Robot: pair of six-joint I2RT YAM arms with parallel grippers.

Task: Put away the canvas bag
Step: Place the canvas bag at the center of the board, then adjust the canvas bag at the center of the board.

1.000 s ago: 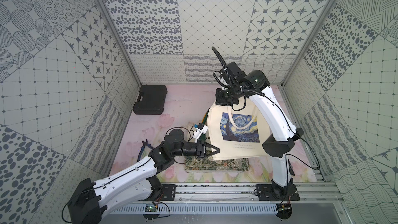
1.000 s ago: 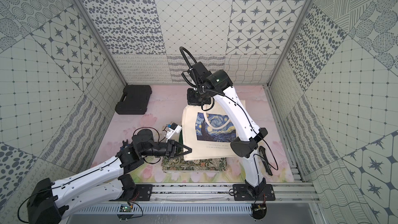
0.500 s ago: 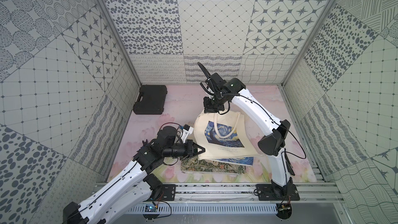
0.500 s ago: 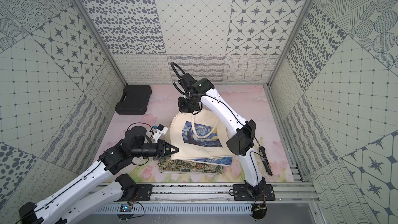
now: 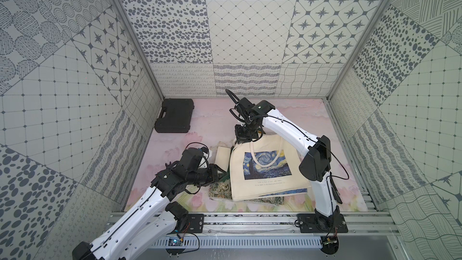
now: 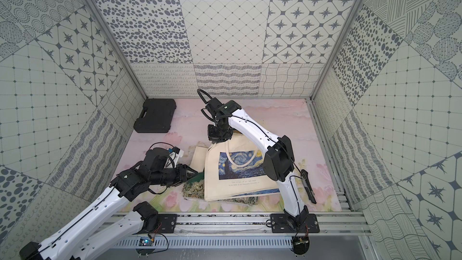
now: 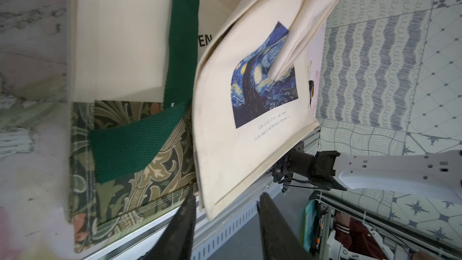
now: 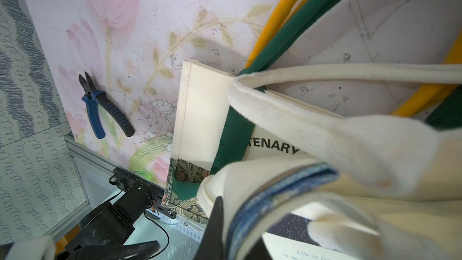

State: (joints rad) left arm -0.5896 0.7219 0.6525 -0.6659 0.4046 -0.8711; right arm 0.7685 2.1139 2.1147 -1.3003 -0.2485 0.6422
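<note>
The canvas bag [image 5: 265, 171] [image 6: 237, 171], cream with a blue starry-night print, hangs tilted over a stack of other bags, its low edge down by the front rail. My right gripper [image 5: 246, 138] [image 6: 217, 137] is shut on its top rim; in the right wrist view the rim [image 8: 275, 183] is pinched in the right gripper [image 8: 235, 221]. My left gripper [image 5: 221, 175] [image 6: 193, 172] stands open at the bag's left lower corner. In the left wrist view the canvas bag [image 7: 250, 111] has that corner loose between the spread fingers of the left gripper [image 7: 226, 196].
Beneath lie a green floral bag [image 5: 220, 191] [image 7: 140, 171] and a cream bag with a green strap [image 5: 223, 157] [image 7: 120, 46]. A black case [image 5: 175, 115] [image 6: 155, 115] sits at the back left. Blue-and-black pliers [image 5: 335, 191] [image 8: 105, 111] lie by the left arm.
My left gripper has opened and let go of the bag's lower corner. My right gripper has come down and forward with the top rim, laying the bag lower over the stack.
</note>
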